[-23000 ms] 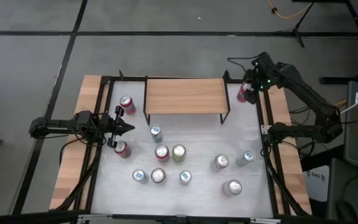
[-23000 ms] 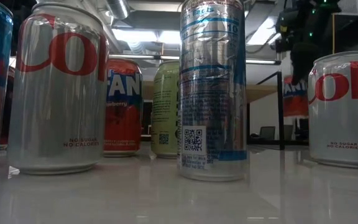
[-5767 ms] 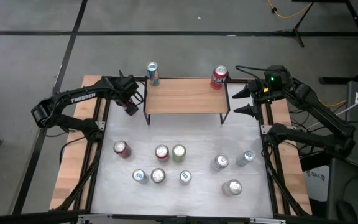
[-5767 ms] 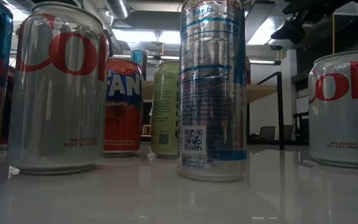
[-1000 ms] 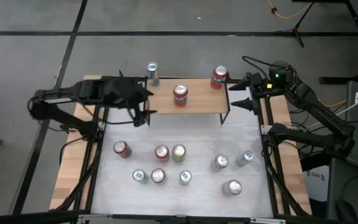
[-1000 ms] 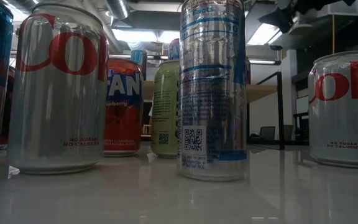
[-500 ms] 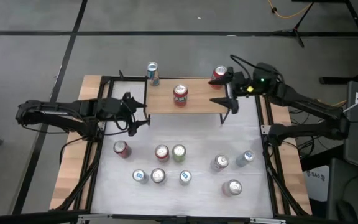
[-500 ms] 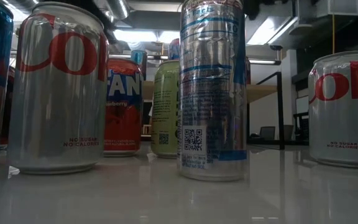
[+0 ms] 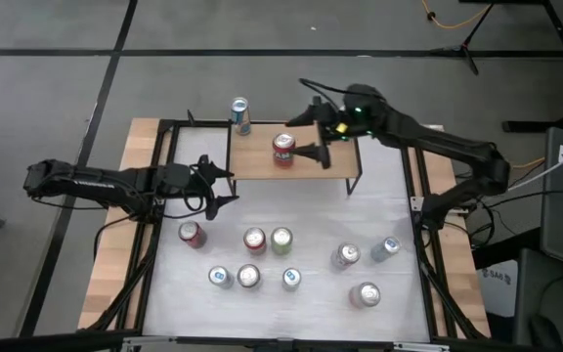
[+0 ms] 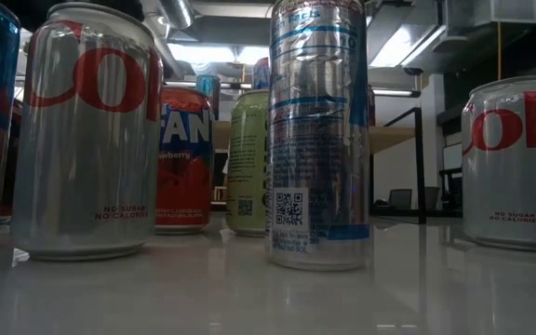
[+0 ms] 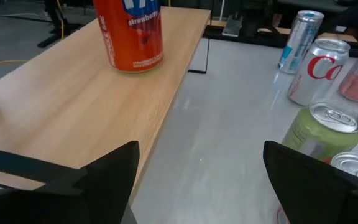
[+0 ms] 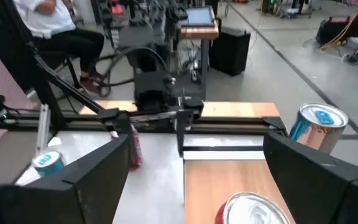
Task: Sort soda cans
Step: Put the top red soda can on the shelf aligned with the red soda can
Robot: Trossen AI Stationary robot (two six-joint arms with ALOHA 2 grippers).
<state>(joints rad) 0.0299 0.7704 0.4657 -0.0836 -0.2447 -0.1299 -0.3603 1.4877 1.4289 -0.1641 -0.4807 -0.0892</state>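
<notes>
Eleven small cylindrical metal soda cans (image 9: 254,240) showed: two on the raised wooden shelf (image 9: 306,162), nine on the white tabletop (image 9: 311,284). The right gripper (image 9: 313,133) hung open over the shelf, the left gripper (image 9: 218,184) open beside it.

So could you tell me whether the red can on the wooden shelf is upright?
Upright: the red can shows its round silver top from above on the wooden shelf.
</notes>
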